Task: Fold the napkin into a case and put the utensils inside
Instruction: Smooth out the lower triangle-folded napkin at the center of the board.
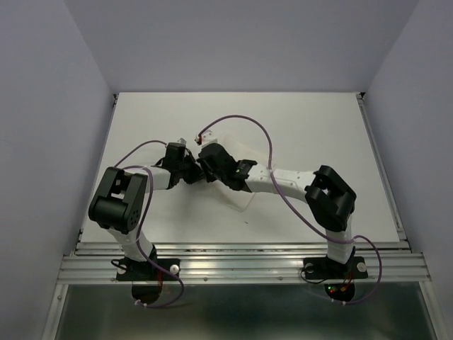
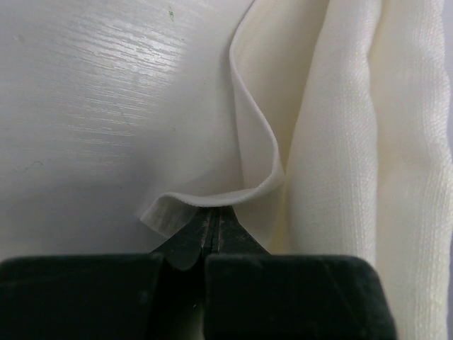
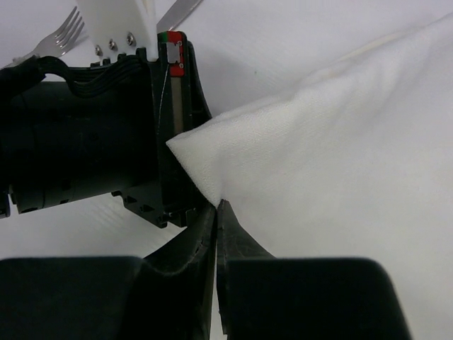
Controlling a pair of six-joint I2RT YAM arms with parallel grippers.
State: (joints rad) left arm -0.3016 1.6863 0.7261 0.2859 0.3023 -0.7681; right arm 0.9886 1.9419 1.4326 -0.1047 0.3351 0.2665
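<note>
The white napkin [image 1: 239, 197] lies mid-table, partly bunched under both wrists. My left gripper [image 1: 192, 170] is shut on a curled edge of the napkin [image 2: 212, 200], which rises in loose folds to the right [image 2: 340, 142]. My right gripper [image 1: 207, 168] is shut on a corner of the napkin [image 3: 297, 142], tips [image 3: 218, 207] pinching the cloth. The two grippers nearly touch. A silver fork [image 3: 60, 34] and a knife tip [image 3: 178, 10] lie on the table beyond, in the right wrist view. No finished case is visible.
The left gripper's black body [image 3: 85, 142] fills the left of the right wrist view, right against my right fingers. Purple cables [image 1: 244, 120] loop over the arms. White walls enclose the table [image 1: 318, 127] on three sides.
</note>
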